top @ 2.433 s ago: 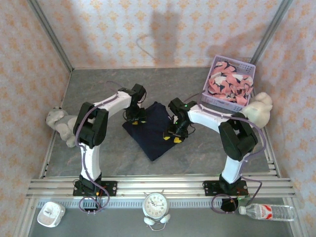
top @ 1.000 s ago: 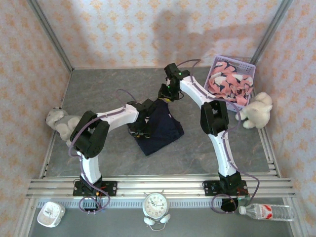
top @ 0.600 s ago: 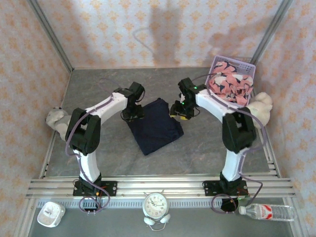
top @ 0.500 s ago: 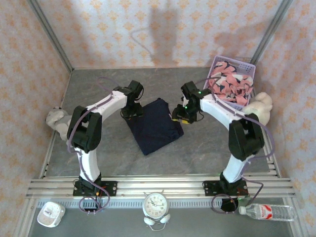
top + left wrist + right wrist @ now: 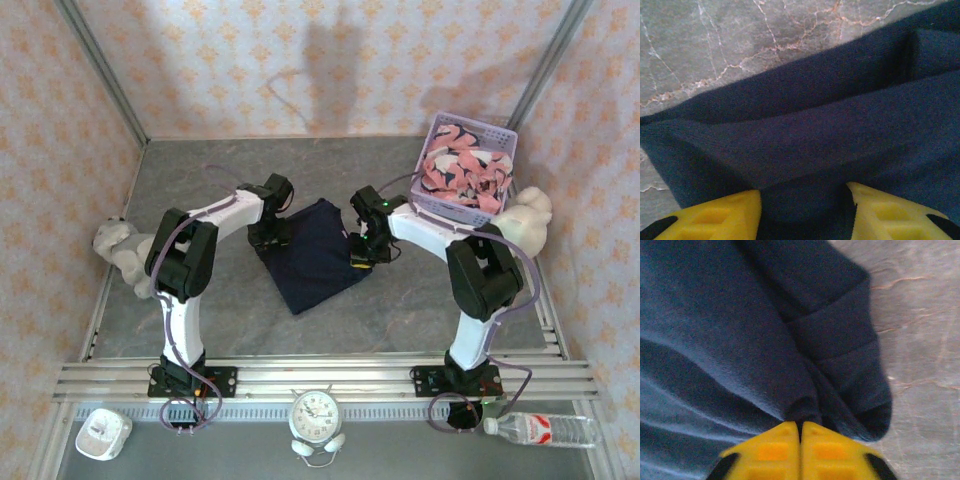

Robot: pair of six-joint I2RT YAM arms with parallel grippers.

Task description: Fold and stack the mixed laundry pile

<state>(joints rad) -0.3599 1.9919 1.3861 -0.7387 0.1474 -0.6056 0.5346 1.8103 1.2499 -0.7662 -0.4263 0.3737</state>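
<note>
The navy garment [image 5: 312, 258] lies partly folded on the grey table [image 5: 200, 185]. My left gripper [image 5: 270, 234] sits at its upper left edge. In the left wrist view this gripper [image 5: 804, 194] is open, its yellow fingers [image 5: 725, 215] pressed down astride a fold of navy cloth [image 5: 830, 115]. My right gripper [image 5: 359, 254] is at the garment's right edge. The right wrist view shows it [image 5: 801, 426] shut on a pinch of the navy cloth [image 5: 730, 330] near a rolled corner. The salmon-pink printed garment [image 5: 462, 172] lies heaped in the lavender basket [image 5: 474, 126].
One plush toy [image 5: 124, 255] sits at the table's left edge and another [image 5: 527, 220] beside the basket on the right. Below the front rail [image 5: 320, 378] are an alarm clock [image 5: 318, 414], a water bottle [image 5: 545, 430] and a small white device [image 5: 103, 434].
My right gripper swung back from the far side, came down on the navy garment's right edge and shut on it. The left gripper shifted to the upper left edge and stayed open.
</note>
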